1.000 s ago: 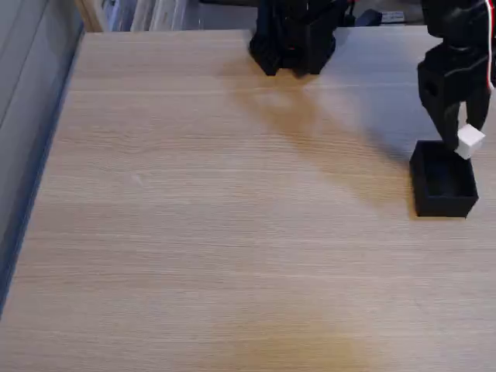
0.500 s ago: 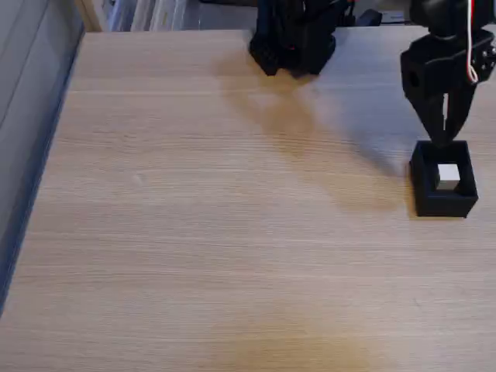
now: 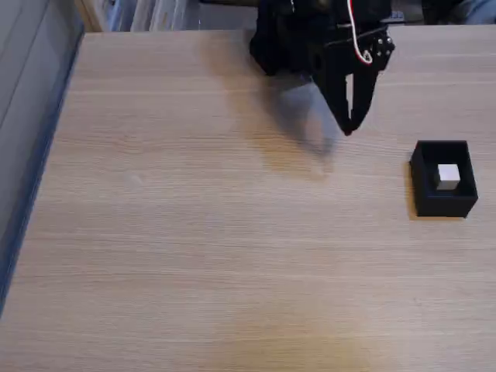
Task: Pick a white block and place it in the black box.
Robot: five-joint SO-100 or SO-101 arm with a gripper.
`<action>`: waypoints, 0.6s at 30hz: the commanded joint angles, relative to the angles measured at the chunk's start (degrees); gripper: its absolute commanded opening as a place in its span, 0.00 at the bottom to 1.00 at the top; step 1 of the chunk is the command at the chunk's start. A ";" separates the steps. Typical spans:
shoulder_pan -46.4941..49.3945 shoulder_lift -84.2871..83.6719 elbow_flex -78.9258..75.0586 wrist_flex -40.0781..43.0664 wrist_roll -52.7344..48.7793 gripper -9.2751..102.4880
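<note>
Above bare table, the pincer [image 3: 349, 128] points down, seemingly closed.

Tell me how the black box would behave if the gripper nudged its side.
The black box looks thin-walled and small, so probably light: it would likely slide on the smooth wooden table rather than tip, being low and wide. The white block inside would probably ride along.

No readable text, labels, brands or numbers appear anywhere. The surfaces in the fixed view carry no legible markings.
</note>
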 commanded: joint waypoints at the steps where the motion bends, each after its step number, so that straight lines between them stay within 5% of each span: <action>1: 4.31 11.69 11.16 0.53 -0.44 0.08; 18: 13.71 39.99 34.63 13.54 1.23 0.08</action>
